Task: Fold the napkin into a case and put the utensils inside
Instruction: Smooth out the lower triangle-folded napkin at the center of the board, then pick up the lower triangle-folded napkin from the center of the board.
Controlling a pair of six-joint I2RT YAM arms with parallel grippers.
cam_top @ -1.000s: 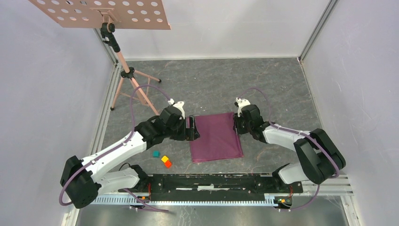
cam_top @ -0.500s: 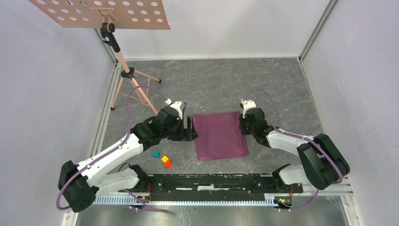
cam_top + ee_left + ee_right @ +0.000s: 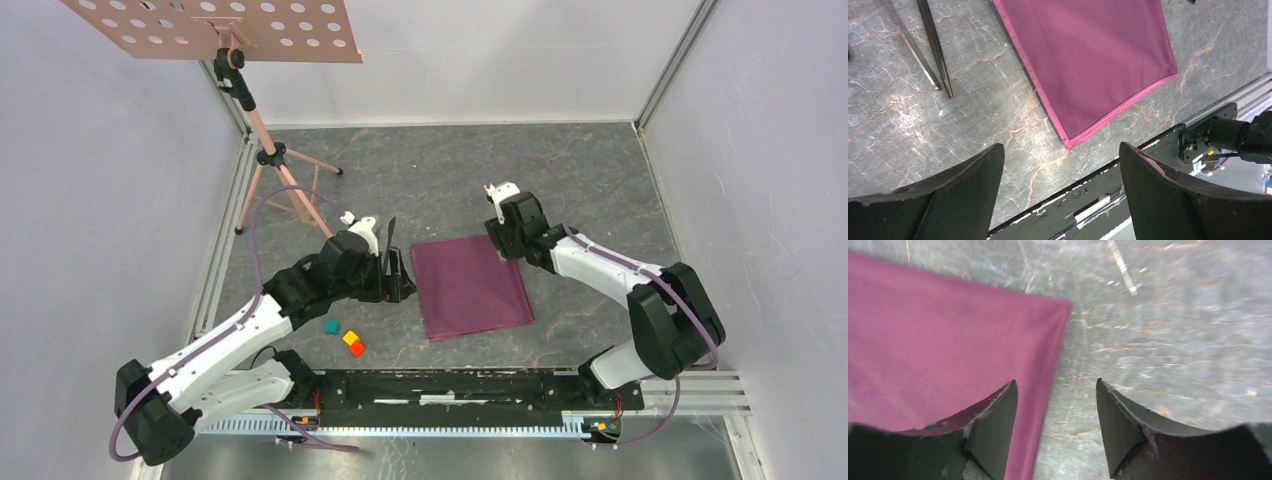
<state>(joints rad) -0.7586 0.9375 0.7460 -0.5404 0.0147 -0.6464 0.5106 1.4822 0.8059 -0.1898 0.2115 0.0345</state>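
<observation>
The plum-purple napkin (image 3: 470, 287) lies flat on the marbled table, and its near left corner (image 3: 1070, 142) shows layered edges. Two slim dark utensils (image 3: 933, 50) lie side by side left of it, and in the top view they are a thin dark line (image 3: 390, 230) by my left wrist. My left gripper (image 3: 1060, 147) stands wide open just left of the napkin (image 3: 1088, 60), holding nothing. Above the napkin's far right corner (image 3: 948, 340) my right gripper (image 3: 1055, 382) hangs open, one finger over the cloth and the other over bare table.
Teal (image 3: 332, 327), yellow (image 3: 350, 338) and orange (image 3: 357, 348) blocks sit near the left arm. A tripod stand (image 3: 280, 170) with a perforated board (image 3: 215, 25) stands at the back left. The black base rail (image 3: 450, 385) runs along the near edge, and walls enclose the table.
My right gripper has opened, let go of the napkin's edge and lifted toward the back. The napkin has slid right and turned slightly. My left arm has drawn back left.
</observation>
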